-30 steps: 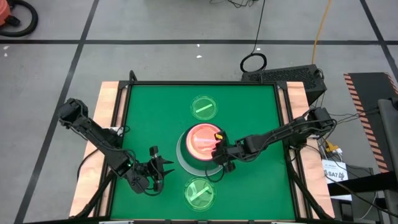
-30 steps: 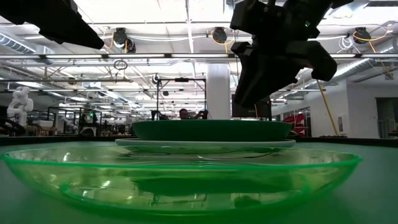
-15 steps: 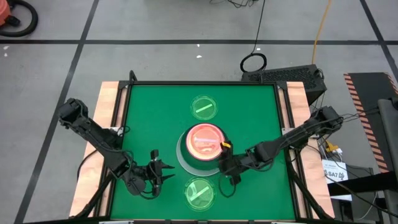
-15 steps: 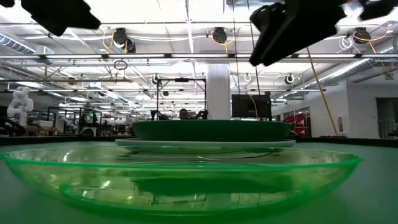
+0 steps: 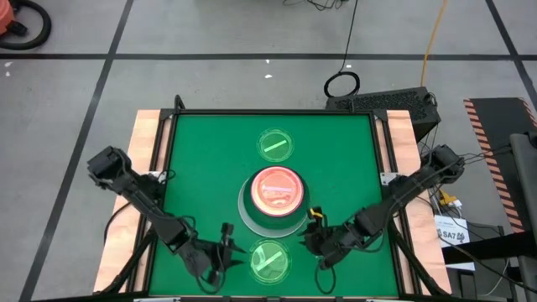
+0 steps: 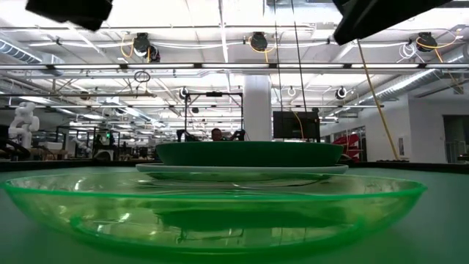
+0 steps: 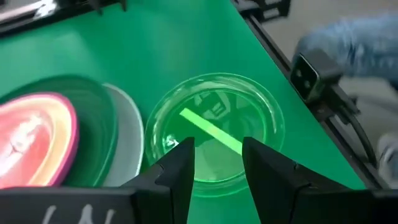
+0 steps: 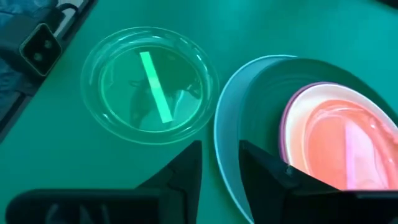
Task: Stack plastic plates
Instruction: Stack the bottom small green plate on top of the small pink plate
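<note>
A stack of plates [image 5: 272, 200] sits mid-table: pale mint-white at the bottom, dark green on it, then pink and cream rims, with an orange-pink plate on top. It also shows in the low view [image 6: 249, 154] and in both wrist views [image 7: 56, 140] [image 8: 311, 137]. One translucent green plate [image 5: 270, 258] lies flat near the near edge, another [image 5: 274, 144] toward the far edge. My left gripper [image 5: 225, 252] is open just left of the near green plate [image 7: 214, 130]. My right gripper [image 5: 315, 239] is open just right of it [image 8: 149, 84]. Neither touches it.
A small camera box [image 7: 308, 74] sits on the table's near rim by the green plate. Blue cloth of a person [image 7: 348, 43] shows beyond that rim. Bare green mat lies left and right of the stack. Wooden side rails [image 5: 149, 168] border the mat.
My right gripper has drawn back from the stack's right rim toward the near edge, ending right of the near green plate. My left gripper has moved toward the near edge and to the right, drawing nearer to the same plate. No plate has moved.
</note>
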